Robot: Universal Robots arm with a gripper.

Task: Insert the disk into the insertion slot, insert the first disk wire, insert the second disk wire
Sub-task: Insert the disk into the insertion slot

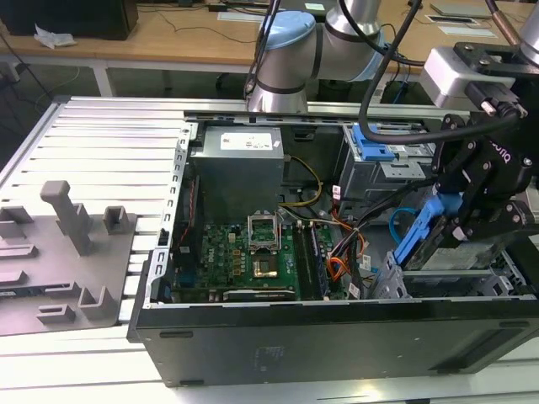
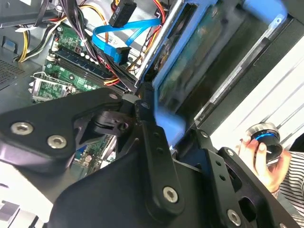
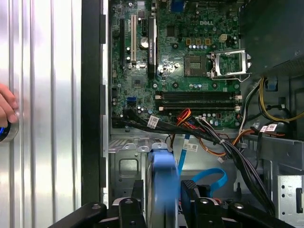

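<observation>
An open computer case (image 1: 337, 337) lies on its side on a slatted bench. Its green motherboard (image 1: 244, 252) is exposed, well apart from the insertion slot (image 1: 472, 273), the low grey drive bay at the end of the case toward the exterior view's right.

The disk (image 1: 414, 240) hangs tilted just above that slot, its blue carrier end raised. Whether its lower edge has entered the bay cannot be told from these views.

The disk is probably stiff, fairly dense for its size and sensitive to knocks. Its smooth plastic frame may flex a little and slip under a light hold. The best hold looks to be the carrier's handle or side rails, away from the label and the circuit face.

The robot's black gripper (image 1: 442, 220) sits directly over the slot, part open around the blue carrier. In the first wrist view its fingers (image 3: 129, 211) flank the blue plastic with a visible gap at the left finger.

A loose blue data cable (image 2: 118, 28) curls inside the case near the slot, not plugged into the disk.

Outside the case, well apart from the slot, a person's hand (image 2: 256, 151) rests on a round knob (image 2: 263, 134).
</observation>
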